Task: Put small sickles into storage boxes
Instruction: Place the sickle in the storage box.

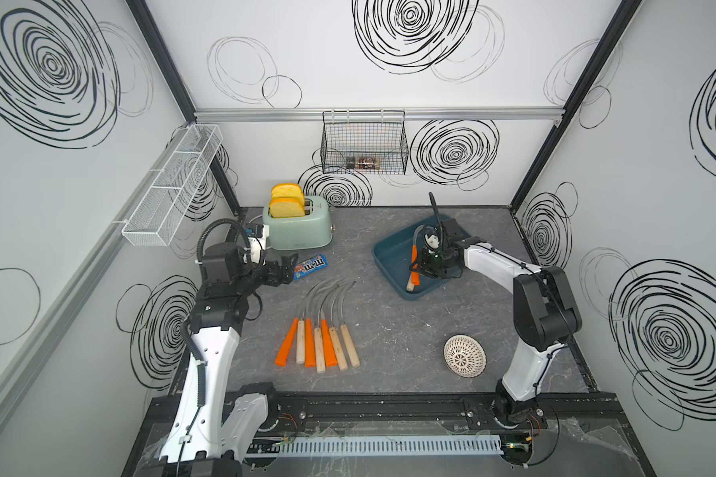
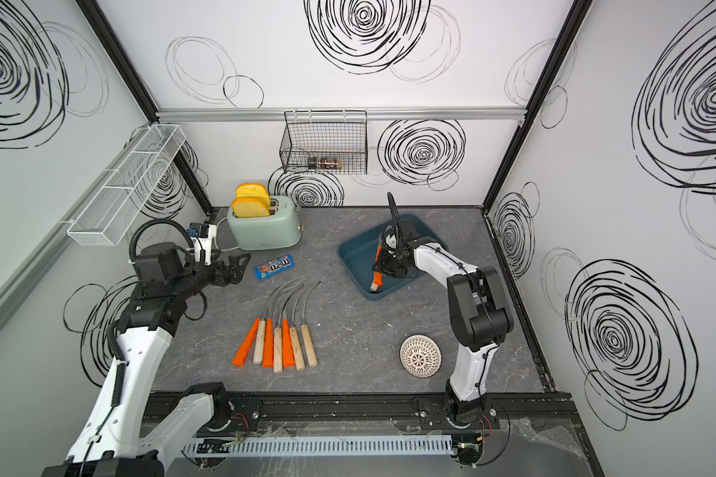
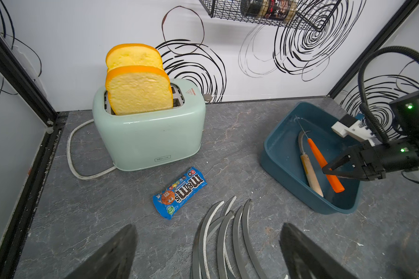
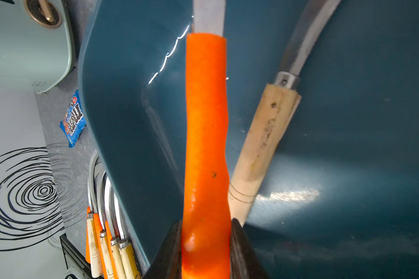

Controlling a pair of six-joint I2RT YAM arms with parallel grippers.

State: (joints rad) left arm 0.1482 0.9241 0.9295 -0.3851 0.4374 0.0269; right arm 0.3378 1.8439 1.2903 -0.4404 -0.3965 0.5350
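Orange-handled sickle point(image 4: 206, 145), pinched by its handle in my right gripper point(image 4: 206, 223), sits inside the teal tray point(image 4: 131, 120), beside a wooden-handled sickle point(image 4: 264, 135) already stored. Seven more sickles point(image 1: 319, 342) lie near the tray, not yet stored. My left gripper point(image 1: 285, 268) hangs wide, empty, well apart from the tray.

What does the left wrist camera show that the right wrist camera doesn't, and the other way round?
Left wrist only: two toast slices in the toaster, the black wire basket, and the right gripper seen from outside. Right wrist only: the handles of the table sickles. Both: the blue tray, the orange-handled sickle the gripper holds, a wooden-handled sickle lying in the tray, and the candy packet.
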